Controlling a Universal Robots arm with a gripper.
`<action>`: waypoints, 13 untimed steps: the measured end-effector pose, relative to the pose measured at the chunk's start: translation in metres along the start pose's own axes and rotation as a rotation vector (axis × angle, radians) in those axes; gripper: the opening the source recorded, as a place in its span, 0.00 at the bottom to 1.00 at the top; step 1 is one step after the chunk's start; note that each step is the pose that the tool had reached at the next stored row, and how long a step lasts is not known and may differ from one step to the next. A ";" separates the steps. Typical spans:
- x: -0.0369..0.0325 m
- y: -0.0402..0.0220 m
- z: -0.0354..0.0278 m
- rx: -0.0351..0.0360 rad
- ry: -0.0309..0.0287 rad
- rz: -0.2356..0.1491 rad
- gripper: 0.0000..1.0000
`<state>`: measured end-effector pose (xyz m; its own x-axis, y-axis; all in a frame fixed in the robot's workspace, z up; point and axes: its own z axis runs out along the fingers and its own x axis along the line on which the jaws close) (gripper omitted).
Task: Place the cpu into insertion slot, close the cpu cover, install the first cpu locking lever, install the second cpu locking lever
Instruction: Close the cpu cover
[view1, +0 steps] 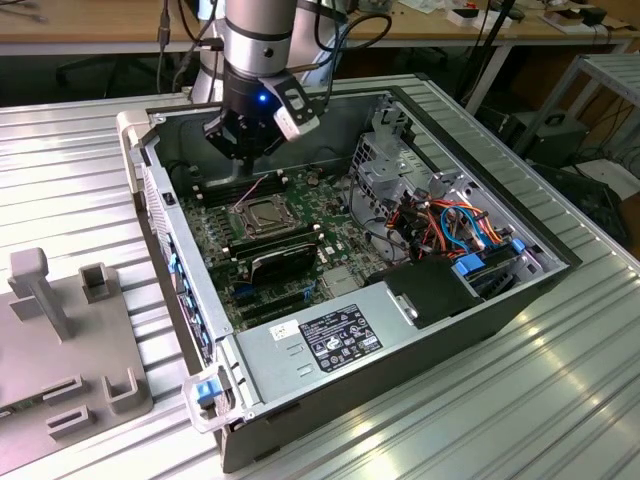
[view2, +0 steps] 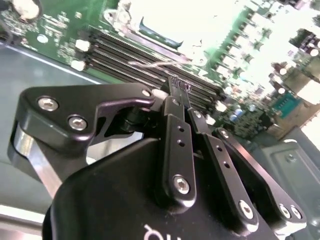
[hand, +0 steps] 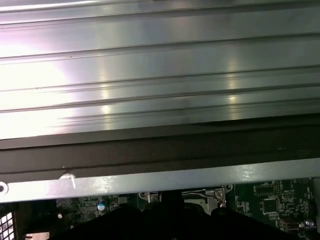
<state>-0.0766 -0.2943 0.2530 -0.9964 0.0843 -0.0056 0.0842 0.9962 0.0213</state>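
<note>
Hand (view1: 246, 150), black metal, pinched closed near square silver-rimmed insertion slot (view1: 262, 215).

You're looking across the ribbed metal tabletop (hand: 160, 75) to the computer case's dark wall (hand: 160, 150) and silver rim (hand: 150, 181), with green motherboard (hand: 270, 202) just beside it.

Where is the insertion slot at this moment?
In the exterior view, the insertion slot sits on the motherboard inside the open computer case, left of centre, just under the gripper and next to a black card.
</note>
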 end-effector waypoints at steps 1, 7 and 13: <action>-0.0020 0.0001 0.0006 0.0000 0.0001 -0.001 0.11; -0.0078 0.0005 0.0069 0.0000 0.0003 -0.010 0.11; -0.0152 0.0010 0.0143 -0.0001 0.0005 -0.032 0.11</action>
<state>-0.0613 -0.2943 0.2389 -0.9986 0.0521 -0.0058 0.0520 0.9984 0.0213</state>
